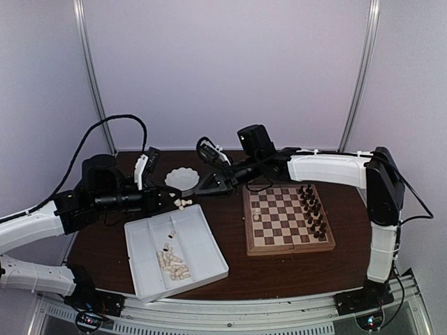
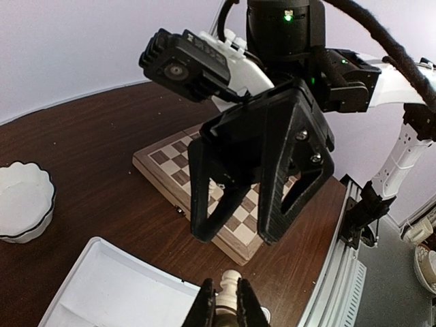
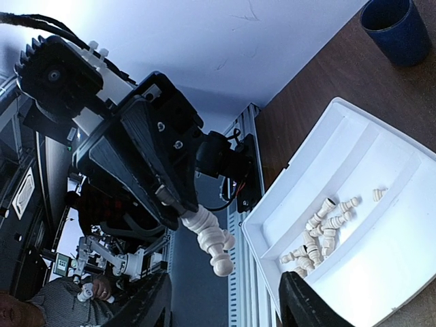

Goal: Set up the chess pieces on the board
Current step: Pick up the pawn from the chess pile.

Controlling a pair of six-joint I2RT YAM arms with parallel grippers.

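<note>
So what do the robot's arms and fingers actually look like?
Both the left arm and right arm have white shells with black joints. Loose black cables trail along them. The fingers are black, ribbed, triangular plastic with cut-outs and silver screws.

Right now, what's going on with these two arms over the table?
The left gripper is shut on a cream chess piece, holding it up near the white tray. The right gripper faces it with open jaws, apparently for a handover. Dark pieces line one side of the board; more cream pieces lie in the tray.
</note>
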